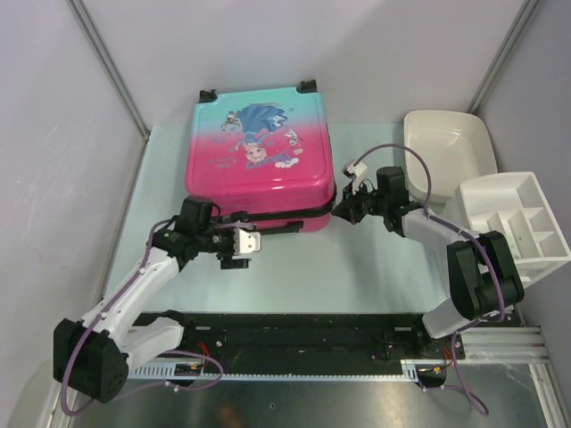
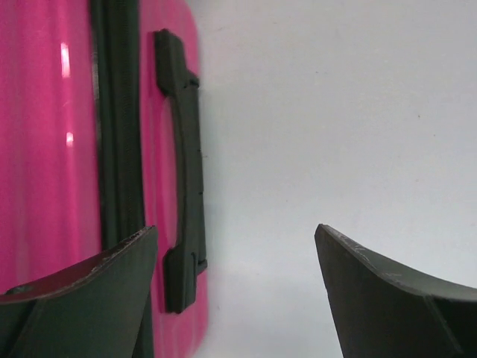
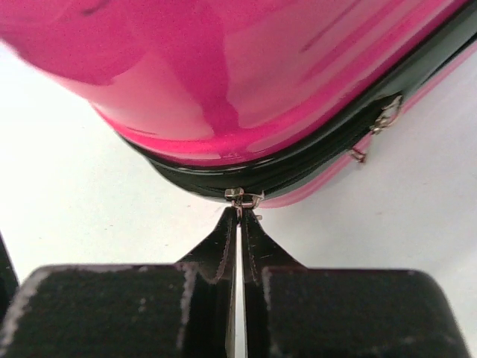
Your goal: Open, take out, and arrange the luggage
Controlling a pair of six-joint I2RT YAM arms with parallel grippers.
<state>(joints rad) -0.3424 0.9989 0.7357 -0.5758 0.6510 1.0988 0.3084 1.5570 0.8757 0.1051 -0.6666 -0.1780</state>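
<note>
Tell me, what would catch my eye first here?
The luggage, a pink-to-teal case with a cartoon princess, lies flat and closed in the middle of the table. At its near right corner the right end effector is pinched shut on the zipper pull. The open left end effector sits beside the black handle on the near edge.

Top view: we look down from above and behind the arm bases, far enough off to take in the whole table (image 1: 357, 276).

Left wrist view: we sit close behind the left claw (image 2: 235, 230), facing the luggage (image 2: 45, 149) side-on, with its handle (image 2: 186, 149) showing between the fingers.

Right wrist view: closer still, with the right claw (image 3: 238, 220) tips at the zipper pull (image 3: 243, 198).

All three views share the luggage's near edge.
</note>
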